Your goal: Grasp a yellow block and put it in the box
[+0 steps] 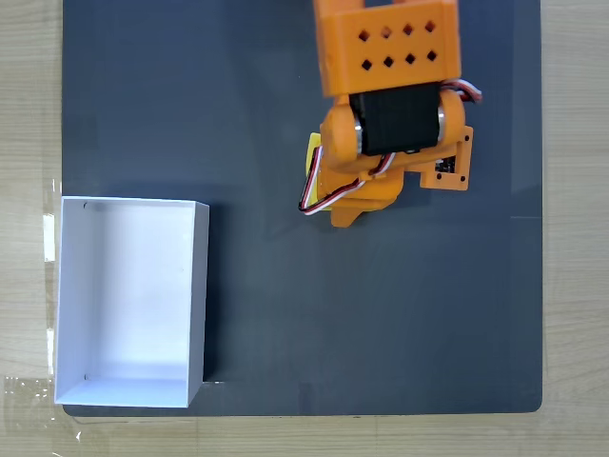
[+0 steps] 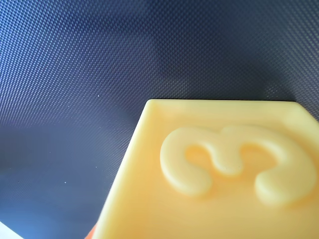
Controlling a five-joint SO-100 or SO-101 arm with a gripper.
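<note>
- One bright yellow plastic block (image 1: 313, 152) is seen in the fixed view as a sliver at the left edge of the orange arm, well to the upper right of the box.
- In the wrist view, the block (image 2: 219, 174) is seen close up, a raised figure 3 on its face.
- One white rectangular open-top box (image 1: 63, 305) is seen on the dark mat (image 1: 381, 333), on the pale wooden worktop (image 1: 29, 95).
- The gripper is hidden under the arm; whether it is parted or closed cannot be told.

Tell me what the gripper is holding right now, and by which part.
Cannot be told. The arm covers the gripper in the fixed view, with a sliver of the yellow block showing at its left edge. The wrist view shows the block's face close up, but no fingers.
</note>
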